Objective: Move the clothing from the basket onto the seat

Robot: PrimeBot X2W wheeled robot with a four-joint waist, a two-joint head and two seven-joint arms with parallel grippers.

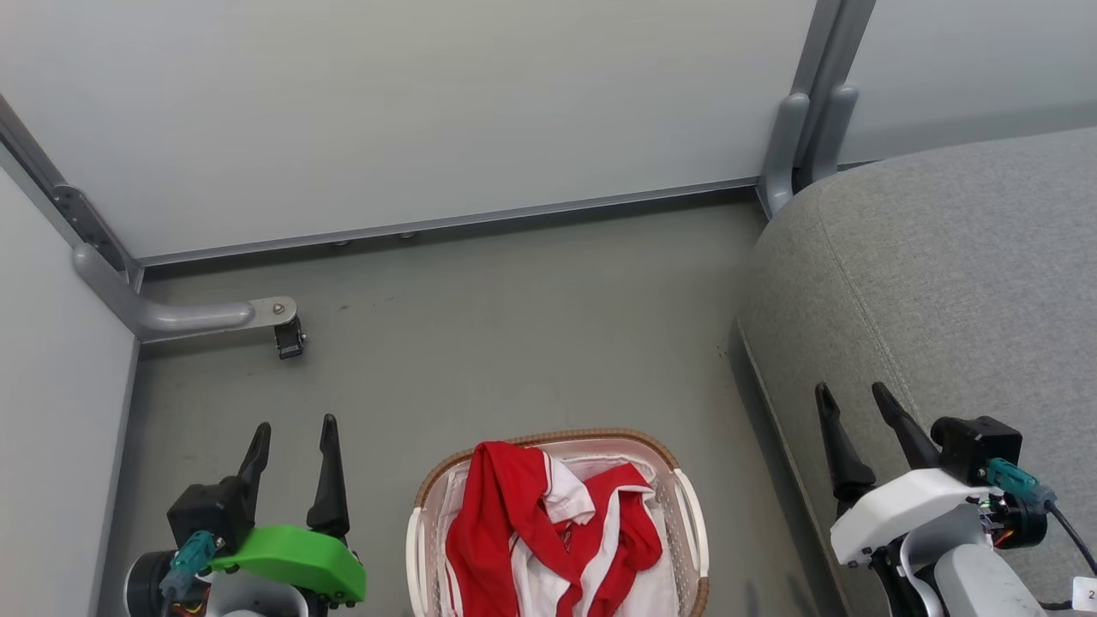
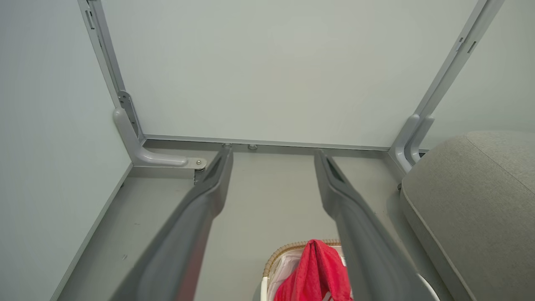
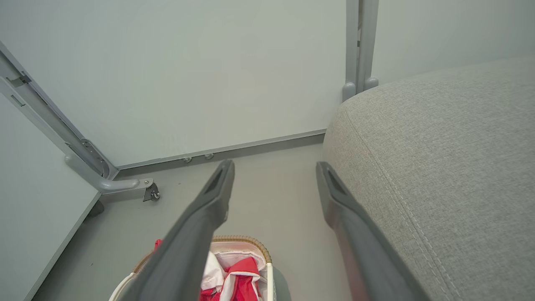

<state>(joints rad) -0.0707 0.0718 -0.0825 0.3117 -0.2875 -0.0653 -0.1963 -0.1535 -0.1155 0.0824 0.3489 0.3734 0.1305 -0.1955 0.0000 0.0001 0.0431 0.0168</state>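
Pale wall panels (image 1: 428,111) in grey metal frames close the corner ahead of me, above a grey floor (image 1: 514,326). The seat (image 1: 943,283), grey fabric with a stitched seam, stands at my right, its rounded edge near the basket (image 1: 566,435). The basket rests on the floor between my arms. The clothing (image 1: 506,514), red with white panels, lies heaped inside the basket, one red fold raised above the woven rim.

My left gripper (image 1: 296,424) hovers left of the basket, fingers parted and pointing forward, holding nothing. My right gripper (image 1: 850,388) hovers at the seat's edge, likewise released and empty.

The left wrist view shows the raised red fold from the side. The right wrist view shows the white panels inside the basket and the seat's stitching close up.

A caster (image 1: 290,338) hangs on a frame foot at the far left. A white tag (image 1: 1087,591) by my right wrist carries a "2", cut off at the picture's edge. A small mark on the clothing is too small to read.
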